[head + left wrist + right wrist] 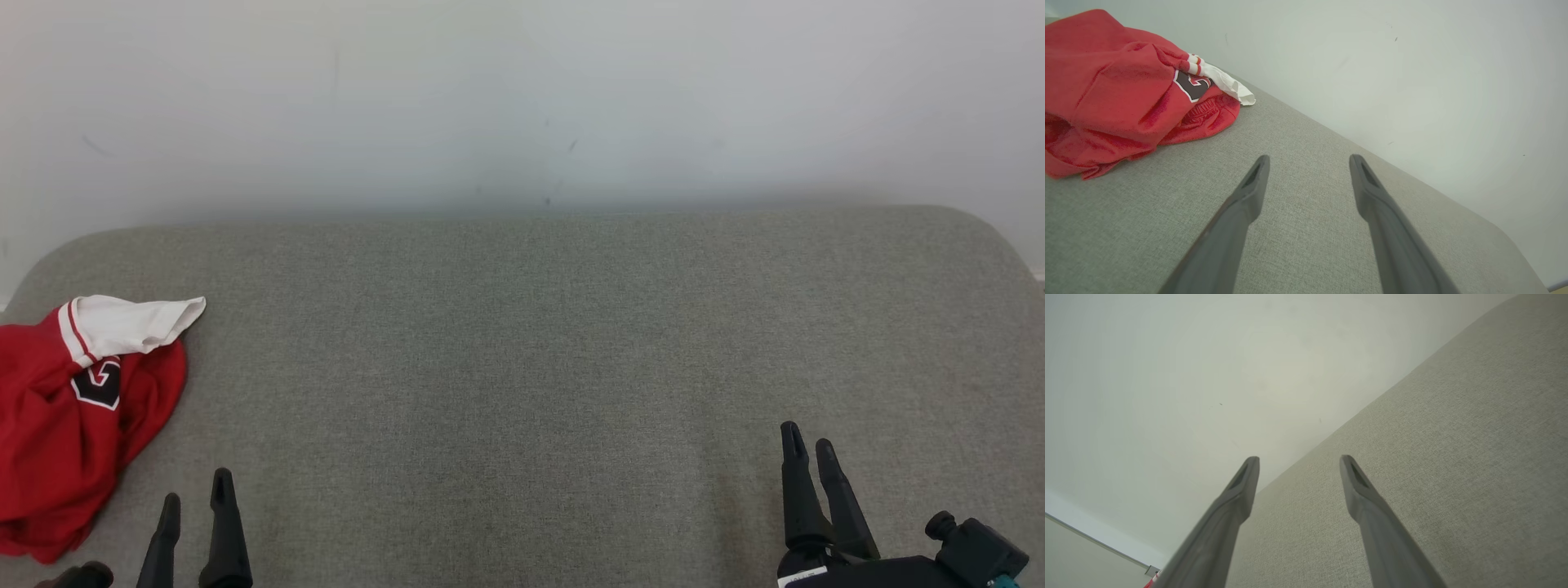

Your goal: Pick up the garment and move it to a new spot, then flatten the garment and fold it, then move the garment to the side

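A crumpled red garment (65, 416) with a white sleeve and a dark patch lies bunched at the left edge of the grey fabric surface (522, 343). In the left wrist view the garment (1118, 94) sits up and to the left of my fingers. My left gripper (196, 494) is open just to the right of the garment's lower part, not touching it, its jaws (1309, 161) empty. My right gripper (808, 445) stands open at the lower right, far from the garment, with nothing between its fingers (1299, 461).
A pale wall (522, 98) rises right behind the surface's far edge. The surface has rounded far corners. A strip of floor and skirting (1090, 539) appears at the lower left of the right wrist view.
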